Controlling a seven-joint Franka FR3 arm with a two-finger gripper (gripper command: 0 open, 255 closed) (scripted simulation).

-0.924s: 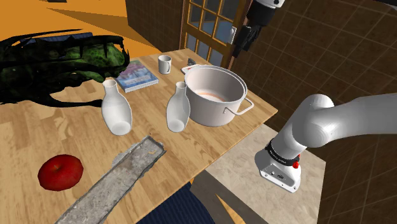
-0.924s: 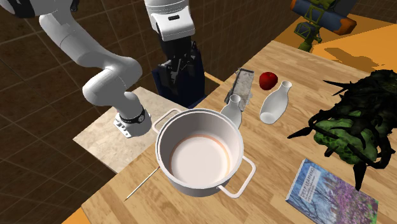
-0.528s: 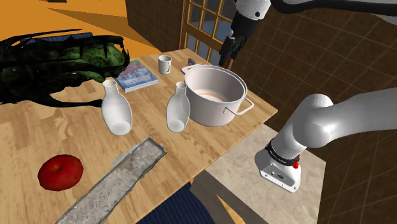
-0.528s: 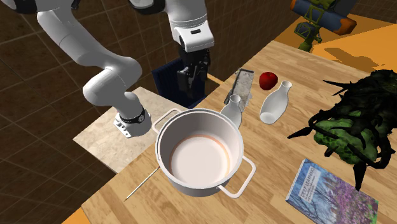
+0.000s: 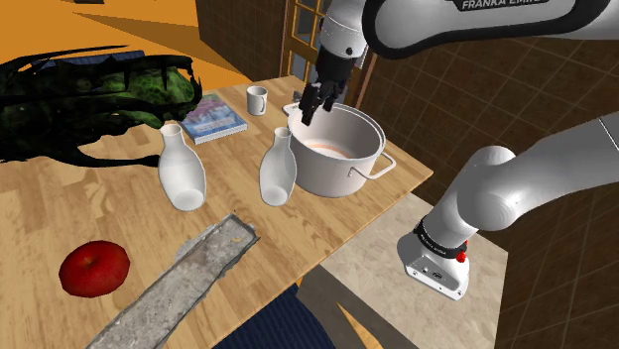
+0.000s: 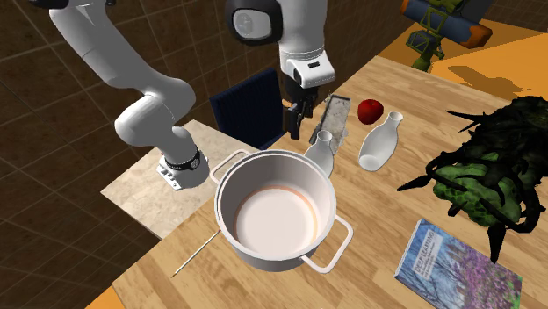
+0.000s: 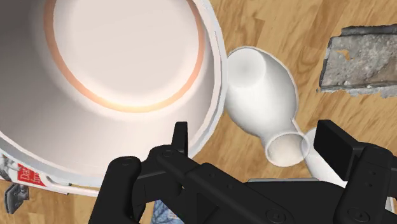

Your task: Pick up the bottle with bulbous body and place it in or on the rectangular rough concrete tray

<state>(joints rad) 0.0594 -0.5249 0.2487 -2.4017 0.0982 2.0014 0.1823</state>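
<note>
Two white bottles with bulbous bodies stand upright on the wooden table. One (image 5: 279, 166) (image 6: 322, 147) is right beside the pot; the rounder one (image 5: 182, 171) (image 6: 378, 145) stands further towards the shoulder view's left. The rough grey rectangular tray (image 5: 188, 281) (image 6: 335, 115) (image 7: 366, 60) lies near the table's front edge. My black gripper (image 5: 312, 107) (image 6: 297, 123) (image 7: 261, 143) hangs open and empty over the pot's rim, just above and behind the nearer bottle. In the wrist view a bottle (image 7: 264, 102) sits just past the fingertips, touching neither, and a second white mouth (image 7: 286, 147) shows by the right finger.
A large pale pot (image 5: 337, 149) (image 6: 274, 211) (image 7: 121, 57) stands under the gripper. On the table are a red apple (image 5: 94, 268), a book (image 5: 213, 117), a mug (image 5: 257, 99) and a dark leafy plant (image 5: 89, 94). A blue chair (image 6: 250, 110) stands at the table's edge.
The arm has swung from beside the door at the back towards the shoulder view's left and down, ending over the pot's rim. The gripper stayed open. Nothing on the table moved.
</note>
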